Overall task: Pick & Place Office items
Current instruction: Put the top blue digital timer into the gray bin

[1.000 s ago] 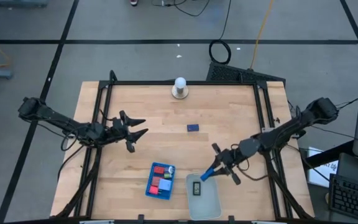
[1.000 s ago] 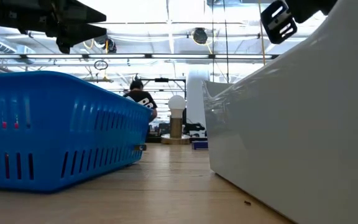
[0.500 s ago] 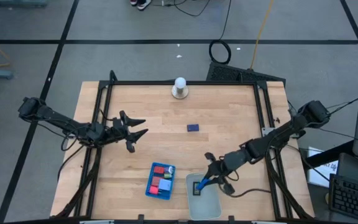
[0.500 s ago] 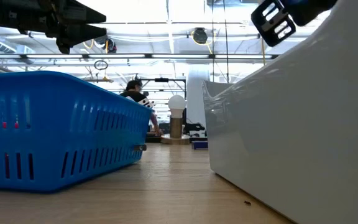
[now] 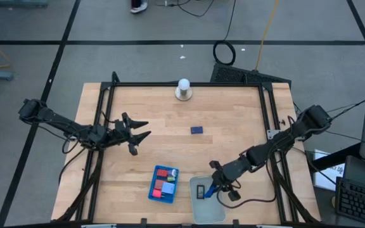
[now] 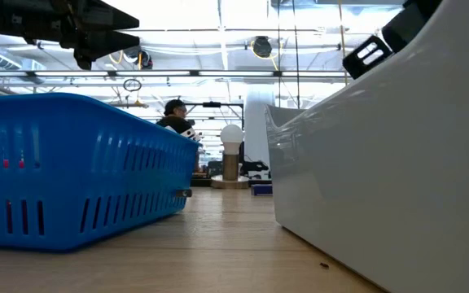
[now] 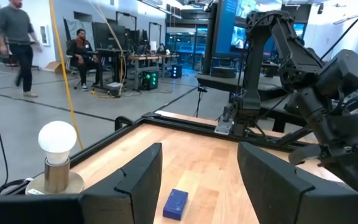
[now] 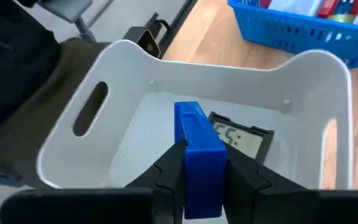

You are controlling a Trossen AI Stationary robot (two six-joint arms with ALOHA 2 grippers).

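Right tool [image 8: 202,163] clamping blue block [image 8: 197,149] over white tray [image 8: 114,62]; left tool [image 5: 139,135] hovering half-open above desk [image 5: 233,114].

A bright blue block [image 8: 199,157] stands upright, clamped above a black display piece [image 8: 240,138] lying flat. A dark blue rectangle [image 5: 196,130] lies flat toward twelve o'clock.

Blue basket [image 6: 80,167] beside white bin [image 6: 381,179]

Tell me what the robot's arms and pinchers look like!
Two thin, dark, jointed arms with black cables along them. The left gripper ends in two pointed black fingers. The right gripper has two flat black fingers; in the low view a white striped marking shows on it.
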